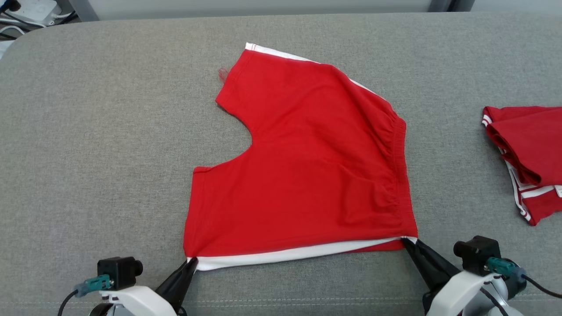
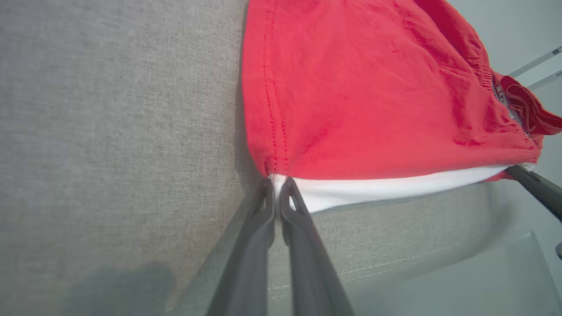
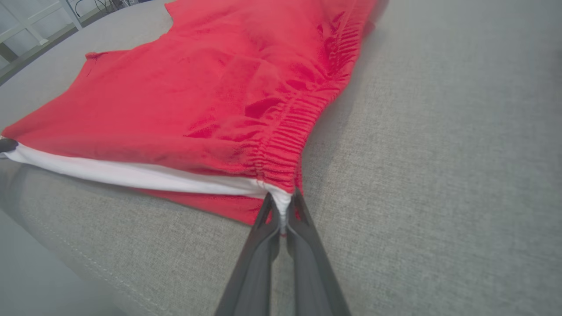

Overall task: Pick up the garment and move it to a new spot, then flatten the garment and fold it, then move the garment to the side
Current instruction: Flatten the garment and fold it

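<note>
The garment is a pair of red shorts with white side stripes, spread flat on the grey cushioned surface, its elastic waistband on the right. My left gripper is shut on its near left corner, where the hem meets the white stripe. My right gripper is shut on the near right corner at the waistband end. The white stripe runs taut between the two grippers along the near edge. In the left wrist view, the right gripper's dark fingers show at the far corner.
A second red garment with white stripes lies bunched at the right edge of the surface. A power strip and cables sit beyond the far left corner. Bare grey fabric extends to the left and far side.
</note>
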Motion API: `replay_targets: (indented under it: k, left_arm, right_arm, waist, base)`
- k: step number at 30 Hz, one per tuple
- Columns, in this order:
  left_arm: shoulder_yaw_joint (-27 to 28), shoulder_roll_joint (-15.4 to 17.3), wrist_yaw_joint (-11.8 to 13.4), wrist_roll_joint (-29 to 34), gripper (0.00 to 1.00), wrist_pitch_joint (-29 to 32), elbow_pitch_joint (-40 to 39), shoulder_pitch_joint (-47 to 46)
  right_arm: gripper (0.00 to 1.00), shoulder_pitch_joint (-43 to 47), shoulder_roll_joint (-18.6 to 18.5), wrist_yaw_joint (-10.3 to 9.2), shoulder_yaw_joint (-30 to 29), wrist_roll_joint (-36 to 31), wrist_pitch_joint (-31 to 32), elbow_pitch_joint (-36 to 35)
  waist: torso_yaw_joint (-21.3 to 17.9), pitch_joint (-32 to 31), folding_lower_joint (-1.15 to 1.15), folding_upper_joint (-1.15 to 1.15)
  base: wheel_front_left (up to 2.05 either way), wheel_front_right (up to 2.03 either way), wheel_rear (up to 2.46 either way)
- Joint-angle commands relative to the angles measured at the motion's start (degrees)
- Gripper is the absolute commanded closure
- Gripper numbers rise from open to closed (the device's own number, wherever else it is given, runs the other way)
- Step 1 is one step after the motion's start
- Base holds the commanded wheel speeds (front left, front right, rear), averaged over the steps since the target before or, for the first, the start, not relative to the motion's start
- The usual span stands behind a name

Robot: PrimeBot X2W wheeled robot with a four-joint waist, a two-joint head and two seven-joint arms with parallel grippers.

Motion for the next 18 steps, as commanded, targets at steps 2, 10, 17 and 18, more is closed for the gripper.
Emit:
replay_targets:
  k: [2,10,17,18]
  left_arm:
    - [3.0,2.8,2.0,-0.9,1.0,1.5,-6.2,2.4]
    - [6.3,5.7,4.7,-4.6,1.0,6.2,-17.2,6.1]
    - [8.6,10.5,3.5,-6.7,1.0,12.1,-21.5,-4.3]
    - [8.8,11.1,3.3,-7.0,1.0,13.1,-21.3,-6.6]
  right_arm:
    - [1.0,4.0,-1.9,0.16,-0.8,0.8,2.2,-4.9]
    - [1.0,8.4,-2.7,0.16,-2.2,1.4,8.4,-13.4]
    - [1.0,4.4,-2.4,0.16,-4.2,7.8,15.4,-20.0]
    - [1.0,3.2,-2.2,0.16,-4.7,8.8,16.2,-20.6]
  waist:
    - [0.2,0.0,0.0,0.0]
    - [0.1,0.6,0.0,0.0]
    - [-1.8,3.3,0.0,0.0]
    - [-2.3,3.8,0.0,0.0]
  base:
    - [0.0,0.0,0.0]
    - [0.0,0.0,0.0]
    - [0.0,0.0,0.0]
    - [0.0,0.0,0.0]
